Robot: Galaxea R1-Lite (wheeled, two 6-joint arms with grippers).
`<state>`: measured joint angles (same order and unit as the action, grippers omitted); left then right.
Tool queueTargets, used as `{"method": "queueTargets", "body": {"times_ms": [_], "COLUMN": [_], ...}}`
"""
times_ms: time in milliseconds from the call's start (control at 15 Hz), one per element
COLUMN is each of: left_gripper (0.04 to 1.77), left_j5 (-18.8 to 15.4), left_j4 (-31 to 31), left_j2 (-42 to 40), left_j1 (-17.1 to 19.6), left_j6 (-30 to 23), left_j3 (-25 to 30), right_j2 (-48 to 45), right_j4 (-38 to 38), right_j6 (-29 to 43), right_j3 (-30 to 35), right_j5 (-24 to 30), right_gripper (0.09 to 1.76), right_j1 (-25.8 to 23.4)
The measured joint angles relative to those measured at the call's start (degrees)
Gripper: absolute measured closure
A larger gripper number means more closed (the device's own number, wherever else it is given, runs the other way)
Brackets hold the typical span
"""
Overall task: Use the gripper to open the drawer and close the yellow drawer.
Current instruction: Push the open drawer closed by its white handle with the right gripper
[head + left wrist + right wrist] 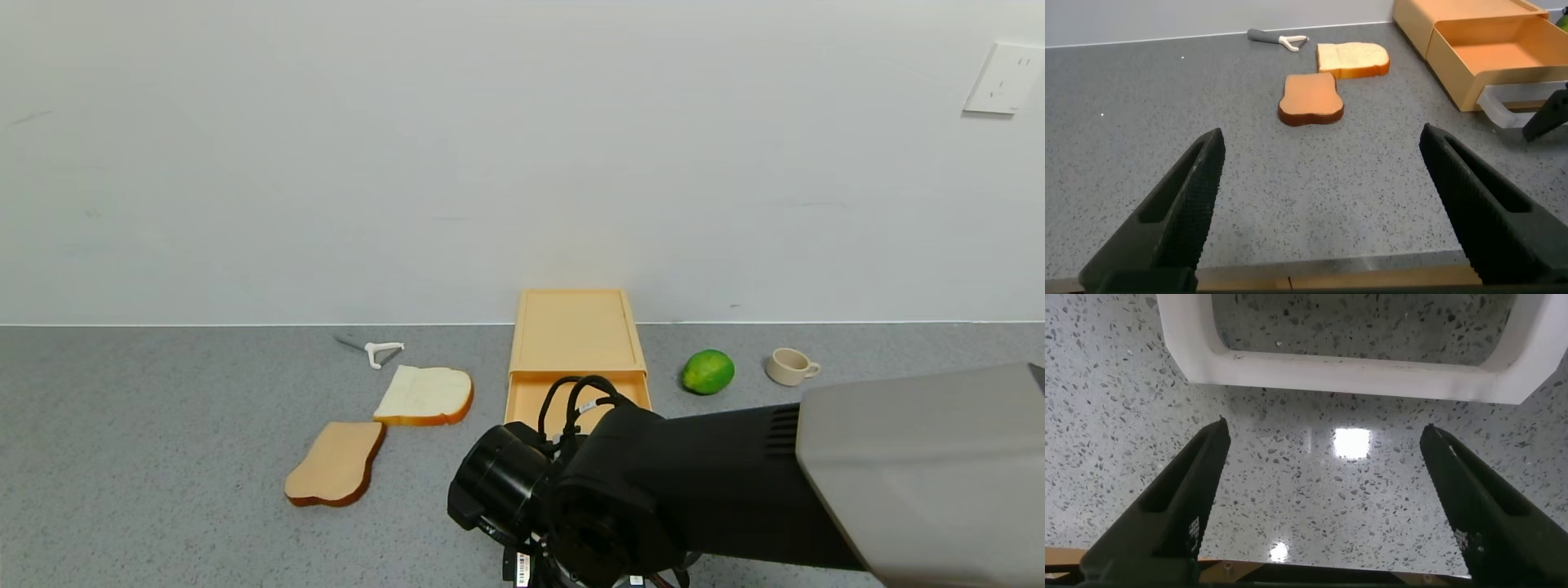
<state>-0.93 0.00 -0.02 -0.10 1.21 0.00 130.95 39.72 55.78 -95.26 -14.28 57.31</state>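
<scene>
Grey counter: right gripper (1323,506) jaws spread, empty, drawer (576,347) handle (1355,371) just beyond.

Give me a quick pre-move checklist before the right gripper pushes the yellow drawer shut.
1. Drawer tray pulled out, ready to close: ok.
2. Right gripper open, fingers apart: ok.
3. White handle free of the fingers, just ahead of them: ok.
4. Tray interior free of objects: visible part bare in the left wrist view; ok.
5. Bread slices, lime and cup off the drawer's path: ok.
6. Left gripper open over bare counter, away from the drawer: ok.
</scene>
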Motion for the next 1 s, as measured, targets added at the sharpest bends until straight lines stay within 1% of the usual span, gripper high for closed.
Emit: {"method": "queueTargets", "body": {"times_ms": [200,467,667,1000], "left_gripper": [0.09,0.09,0.09,0.09], "left_j5": [0.0,0.0,0.0,0.0], "left_j4": [0.0,0.0,0.0,0.0], "left_j2": [0.0,0.0,0.0,0.0], "left_j1": [0.0,0.0,0.0,0.0], "left_j6": [0.0,0.0,0.0,0.0], "left_j3": [0.0,0.0,0.0,0.0], "right_j2": [0.1,0.4,0.8,1.2], "right_j4": [-0.2,-0.7,-1.7,-3.0], "right_j6": [0.1,0.0,0.0,-1.3], "right_j3": [-0.1,-0.3,-0.4,-0.4], "right_j5": [-1.5,-1.9,-4.1,-4.2], "right_gripper": [0.14,0.14,0.14,0.14], "right_j1": [-0.1,-0.3,-0.4,-0.8]}}
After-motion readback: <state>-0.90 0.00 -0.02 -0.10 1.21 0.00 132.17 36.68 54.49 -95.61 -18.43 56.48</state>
